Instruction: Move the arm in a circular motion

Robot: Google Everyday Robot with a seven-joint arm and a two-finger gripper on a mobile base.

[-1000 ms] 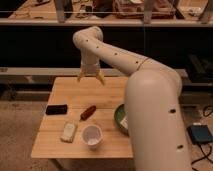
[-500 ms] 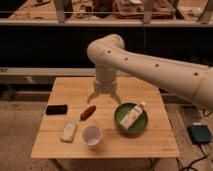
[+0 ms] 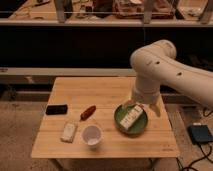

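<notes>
The arm (image 3: 159, 65) is large, cream-white and made of thick rounded segments with small dark holes. It comes in from the right edge, bends at a rounded joint above the table's right side and points down. Its gripper (image 3: 143, 106) hangs high above the far rim of a green bowl (image 3: 120, 120) on the right part of the wooden table (image 3: 100, 90). A white packet (image 3: 131, 119) lies in the bowl. The gripper holds nothing that I can see.
On the table lie a black flat object (image 3: 56, 109) at the left, a red oblong object (image 3: 88, 112) in the middle, a cream block (image 3: 69, 132) and a white cup (image 3: 92, 135) near the front. A dark shelf unit (image 3: 75, 45) stands behind. A blue-grey box (image 3: 201, 134) sits on the floor at the right.
The arm has swung to the right and toward the front, from above the table's back-middle to above the green bowl. The things on the table have not moved.
</notes>
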